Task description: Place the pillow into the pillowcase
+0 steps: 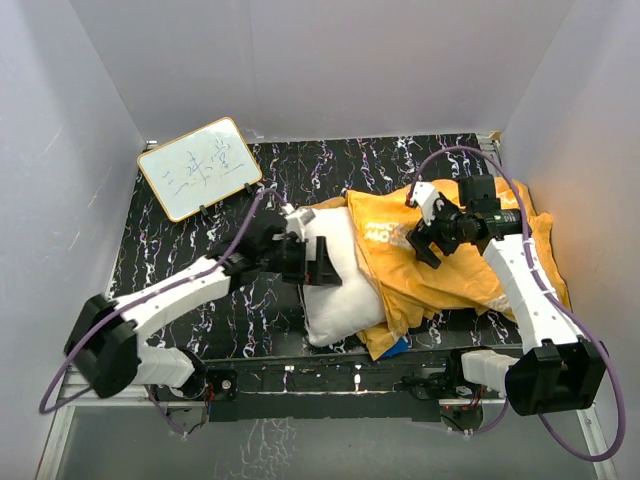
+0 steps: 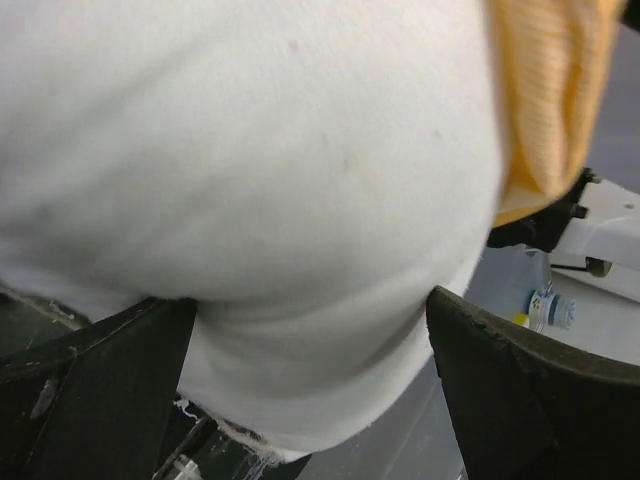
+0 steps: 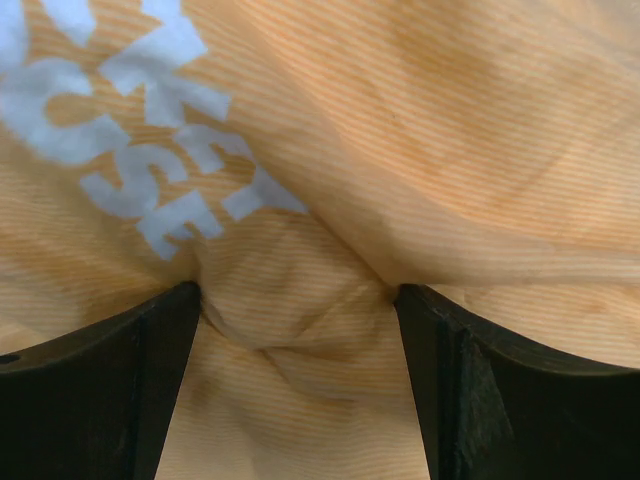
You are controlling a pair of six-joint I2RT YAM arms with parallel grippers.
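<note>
while left fingers [image 2: 95, 385] close around pillow [image 1: 335, 295], right fingers [image 3: 95, 395] close on pillowcase [image 1: 455, 275].

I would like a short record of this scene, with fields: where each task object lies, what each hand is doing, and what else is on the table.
pillow: white, lying on the table; left end bare, right part covered by the pillowcase
pillowcase: crumpled, orange face up with white lettering, right of centre
left hand: closing on the pillow's bare end
right hand: closing on a fold of the pillowcase
other: whiteboard with writing, far left corner
task state: pillow not yet fully covered
</note>
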